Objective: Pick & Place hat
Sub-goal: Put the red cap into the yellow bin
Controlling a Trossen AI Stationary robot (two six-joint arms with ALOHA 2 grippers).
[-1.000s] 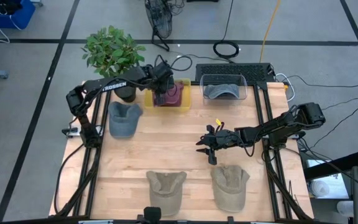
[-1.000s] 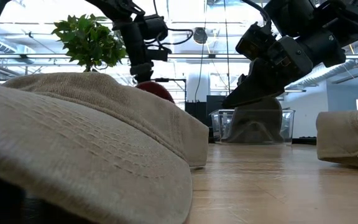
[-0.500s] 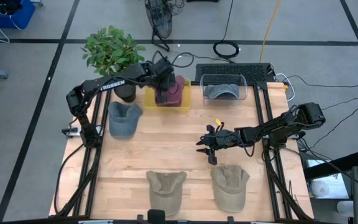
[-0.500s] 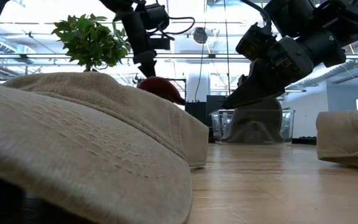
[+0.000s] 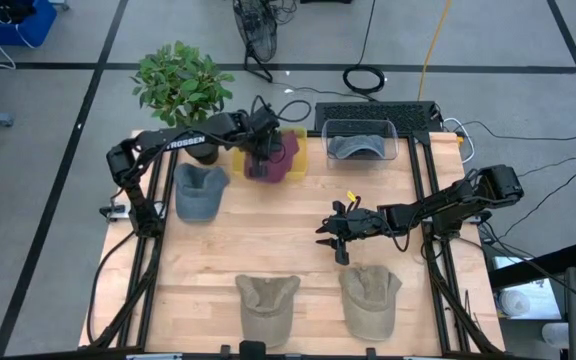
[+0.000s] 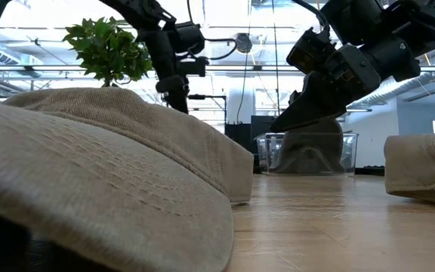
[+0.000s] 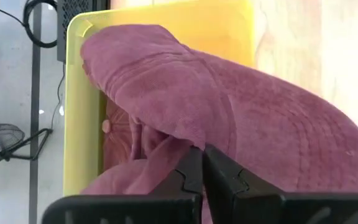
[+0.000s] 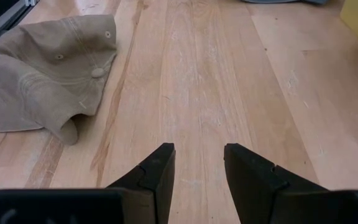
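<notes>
High view shows the left gripper (image 5: 262, 160) in the upper centre of the frame, over the yellow bin (image 5: 303, 150) at the far edge of the wooden table (image 5: 288, 240), its fingers pinched tight on the maroon cap (image 5: 280, 158). That cap hangs partly over the bin's near rim, spilling toward the table. Left wrist view confirms the grip: the two dark fingers (image 7: 188, 174) meet on a fold of maroon fabric (image 7: 241, 124), with the yellow bin wall (image 7: 79, 124) beside it. To the right of the yellow bin stands a clear bin (image 5: 360, 140) holding a grey cap (image 5: 358, 148). A blue-grey cap (image 5: 198, 190) lies on the table at left, just below a potted plant (image 5: 181, 85). Two tan caps sit near the lower edge, one at lower centre (image 5: 268, 305) and one to its right (image 5: 369, 298). The right gripper (image 5: 334, 238) hovers at mid-table, right of centre, above that second tan cap, jaws spread apart and holding nothing; right wrist view shows its fingers (image 8: 157, 171) parted over bare wood, a tan cap (image 8: 42, 81) at upper left.
</notes>
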